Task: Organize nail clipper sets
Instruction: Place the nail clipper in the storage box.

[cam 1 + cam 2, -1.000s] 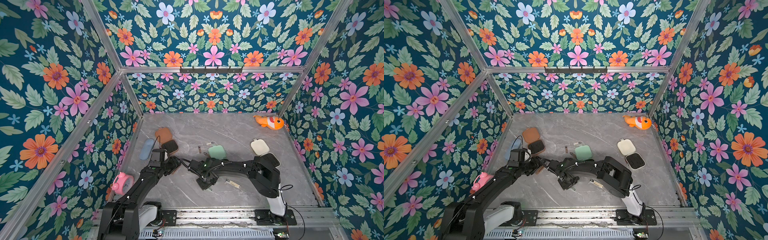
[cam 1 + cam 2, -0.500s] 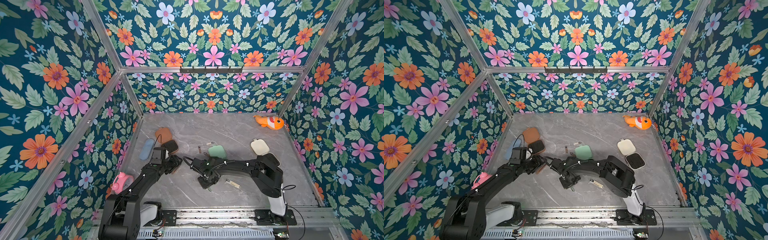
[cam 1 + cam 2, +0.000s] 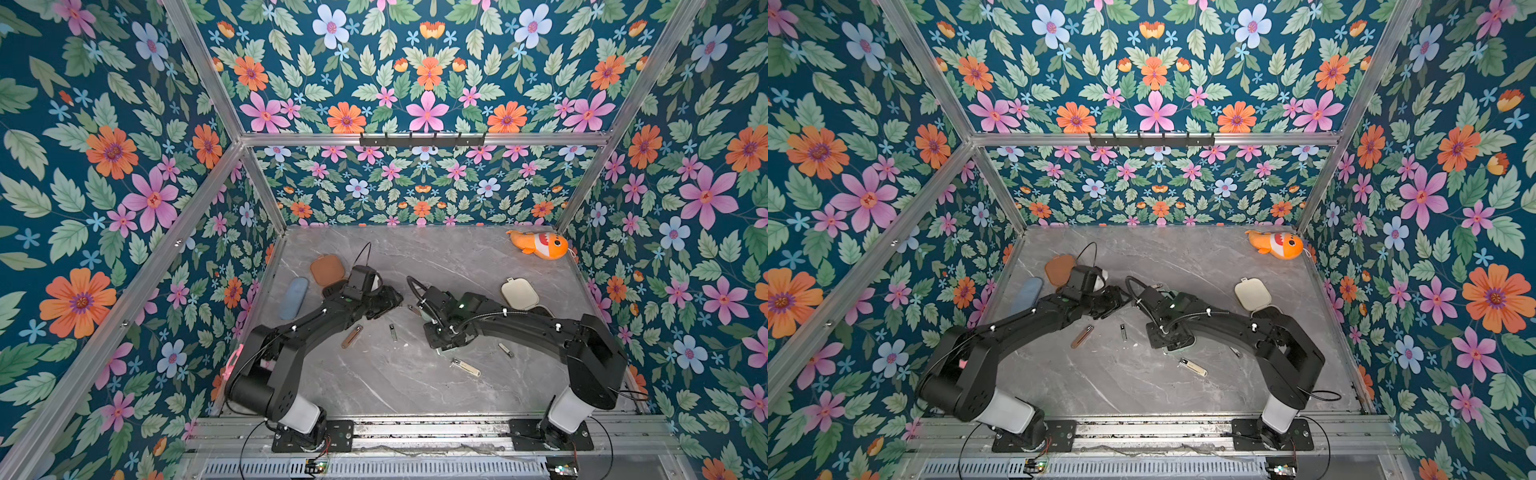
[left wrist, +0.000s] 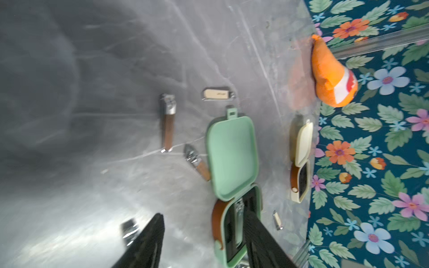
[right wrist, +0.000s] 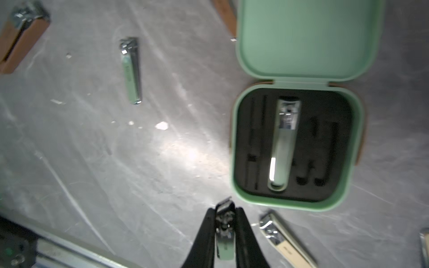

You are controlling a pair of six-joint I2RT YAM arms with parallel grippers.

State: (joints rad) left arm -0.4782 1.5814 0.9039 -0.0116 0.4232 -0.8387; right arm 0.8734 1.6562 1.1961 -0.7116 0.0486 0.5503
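Now R gripper [image 5: 224, 210] pinches mint clipper [image 5: 224, 246] — beside mint case [image 5: 297, 205].

Both top views: high over the table's [image 3: 374, 382] front edge, looking down and inward. Wrist cams: close above it, both sharing the mint green case [image 4: 232, 157].

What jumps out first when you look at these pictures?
The bright flowered walls all around the gray table grab the eye, then the orange toy fish in its far right corner. On the table, a mint green case lies open, and the right end effector pinches a small clipper just beside it.
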